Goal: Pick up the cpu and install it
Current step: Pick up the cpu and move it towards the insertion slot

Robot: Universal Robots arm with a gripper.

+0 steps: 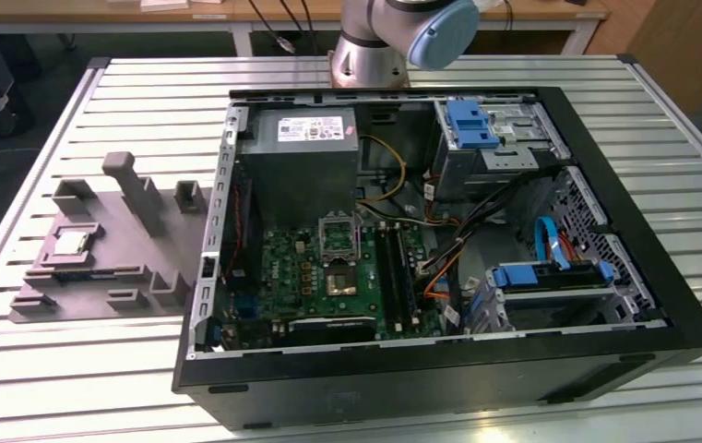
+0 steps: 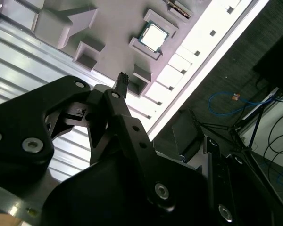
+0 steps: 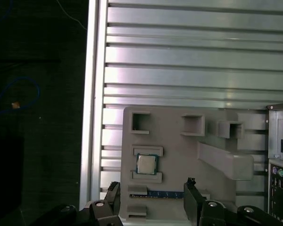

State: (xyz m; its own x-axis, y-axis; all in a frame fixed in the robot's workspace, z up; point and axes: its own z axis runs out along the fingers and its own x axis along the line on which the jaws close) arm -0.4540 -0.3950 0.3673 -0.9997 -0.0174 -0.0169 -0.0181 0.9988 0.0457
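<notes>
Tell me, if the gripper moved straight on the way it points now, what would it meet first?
Most likely the grey tray, close to the cpu in its pocket. Nothing lies between it and the gripper; depth is unclear.

Glare blazes off the ribbed silvery metal table point(image 2: 212, 35) in the second wrist view, slats washed white. Exterior view: soft, even room light, yet the open black computer case point(image 1: 449, 378) stays dim inside.

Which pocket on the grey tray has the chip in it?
The one beside the blue strip, holding the silvery cpu; the others show bare grey.
</notes>
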